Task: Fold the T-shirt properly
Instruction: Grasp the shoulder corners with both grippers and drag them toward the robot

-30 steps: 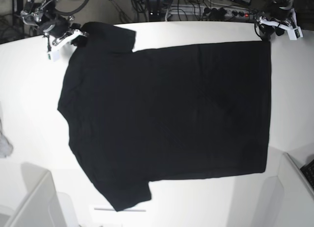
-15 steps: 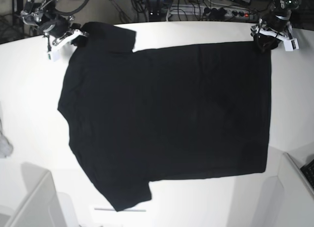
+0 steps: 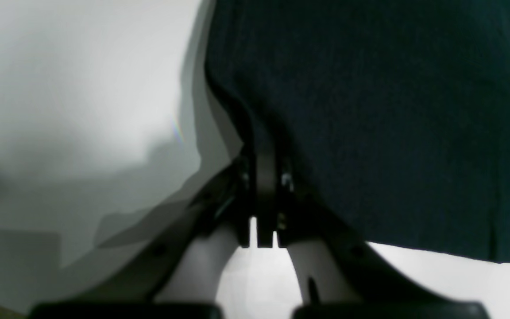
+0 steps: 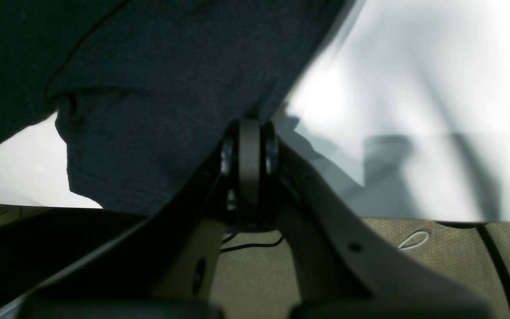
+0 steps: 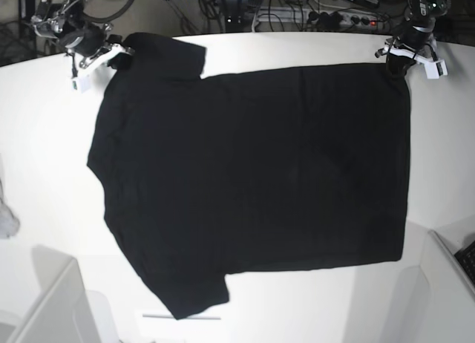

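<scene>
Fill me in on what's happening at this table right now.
A two-armed robot is working on a black T-shirt spread flat, plain side up, on a white table. The right gripper is shut on the sleeve at one far corner, and the left gripper is shut on the hem corner at the other far corner. No fold has been made yet; the shirt lies fully open. A small grey-white cloth scrap sits at the table's edge, untouched.

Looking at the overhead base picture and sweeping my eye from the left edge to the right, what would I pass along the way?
Small grey-white cloth scrap → right gripper at the shirt's upper-left sleeve → black T-shirt spread flat on the white table → left gripper at the shirt's upper-right corner.
</scene>
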Available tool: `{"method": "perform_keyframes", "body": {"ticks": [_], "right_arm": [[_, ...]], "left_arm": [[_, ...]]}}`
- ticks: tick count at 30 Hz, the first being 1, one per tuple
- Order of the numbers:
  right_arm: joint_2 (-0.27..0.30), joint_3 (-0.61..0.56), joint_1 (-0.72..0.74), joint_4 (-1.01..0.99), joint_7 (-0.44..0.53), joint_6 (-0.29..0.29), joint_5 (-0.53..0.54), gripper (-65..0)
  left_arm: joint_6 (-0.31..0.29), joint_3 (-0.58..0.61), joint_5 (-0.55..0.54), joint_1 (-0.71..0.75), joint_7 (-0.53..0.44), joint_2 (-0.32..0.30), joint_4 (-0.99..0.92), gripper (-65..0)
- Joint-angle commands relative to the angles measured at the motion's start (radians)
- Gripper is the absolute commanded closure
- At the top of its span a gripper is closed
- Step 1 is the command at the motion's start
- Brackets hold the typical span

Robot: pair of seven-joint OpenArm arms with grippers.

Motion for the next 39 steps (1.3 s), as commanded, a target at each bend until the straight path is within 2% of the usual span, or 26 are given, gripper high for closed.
{"method": "perform_keyframes", "body": {"ticks": [1, 7, 11, 15, 21, 28, 33, 39], "right_arm": [[0.005, 0.006, -0.016, 0.011, -0.011, 0.000, -0.013, 0.0], [0.005, 0.008, -0.042, 0.023, -0.004, 0.000, -0.012, 0.0], [0.004, 0.002, -0.105, 0.105, 0.072, 0.000, -0.012, 0.0], [0.004, 0.002, -0.131, 0.154, 0.087, 0.000, -0.012, 0.0], [0.004, 0.000, -0.126, 0.160, 0.087, 0.000, -0.009, 0.0], [0.004, 0.000, -0.060, 0.171, 0.082, 0.000, -0.007, 0.0], [0.005, 0.000, -0.017, 0.212, 0.033, 0.000, -0.007, 0.0], [0.005, 0.000, 0.065, 0.213, -0.025, 0.000, -0.007, 0.0]], "left_arm": [[0.006, -0.006, 0.011, 0.022, 0.021, -0.010, 0.007, 0.0], [0.003, -0.034, 0.013, 0.041, 0.021, -0.011, 0.011, 0.0], [0.001, -0.068, 0.013, 0.053, 0.021, -0.013, 0.011, 0.0], [0.001, -0.069, 0.013, 0.084, 0.021, -0.033, 0.051, 0.0], [0.003, -0.065, 0.013, 0.127, 0.021, -0.039, 0.171, 0.0], [0.006, -0.065, 0.010, 0.096, 0.030, -0.036, 0.189, 0.0], [0.007, -0.072, 0.010, 0.041, 0.159, -0.031, 0.274, 0.0], [0.009, -0.074, 0.010, -0.045, 0.256, -0.007, 0.313, 0.0]]}}
